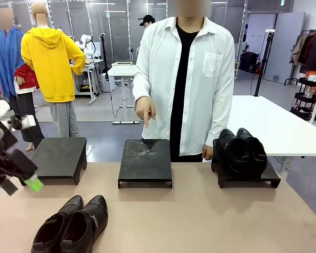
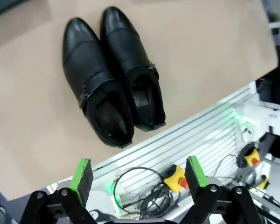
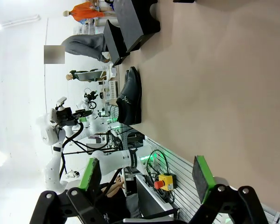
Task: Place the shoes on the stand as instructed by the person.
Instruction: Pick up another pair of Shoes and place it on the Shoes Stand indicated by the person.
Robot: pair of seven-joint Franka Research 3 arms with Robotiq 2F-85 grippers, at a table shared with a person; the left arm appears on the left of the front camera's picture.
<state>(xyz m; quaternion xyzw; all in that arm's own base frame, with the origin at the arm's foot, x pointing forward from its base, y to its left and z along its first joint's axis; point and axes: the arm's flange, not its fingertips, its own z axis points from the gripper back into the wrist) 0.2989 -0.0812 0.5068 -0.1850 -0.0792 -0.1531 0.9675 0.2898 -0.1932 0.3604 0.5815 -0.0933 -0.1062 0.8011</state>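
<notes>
One pair of glossy black shoes [image 1: 71,225] lies on the tan table near its front left edge, toes toward the person. A second pair of shoes [image 1: 242,149] sits on the right stand [image 1: 248,179]. The middle stand [image 1: 145,161] and left stand [image 1: 60,157] are bare. The person's hand [image 1: 145,112] points a finger down at the middle stand. My left gripper [image 2: 139,173] hovers open above the table's front edge, just short of the near pair of shoes [image 2: 109,79]; it also shows at the picture's left [image 1: 27,180]. My right gripper [image 3: 145,173] is open and holds nothing.
Beyond the table's front edge lie cables and a yellow emergency-stop box [image 2: 176,178]. In the right wrist view the near shoes [image 3: 129,95] and two stands [image 3: 130,18] lie far off across bare tabletop. A white table [image 1: 274,124] stands behind the person.
</notes>
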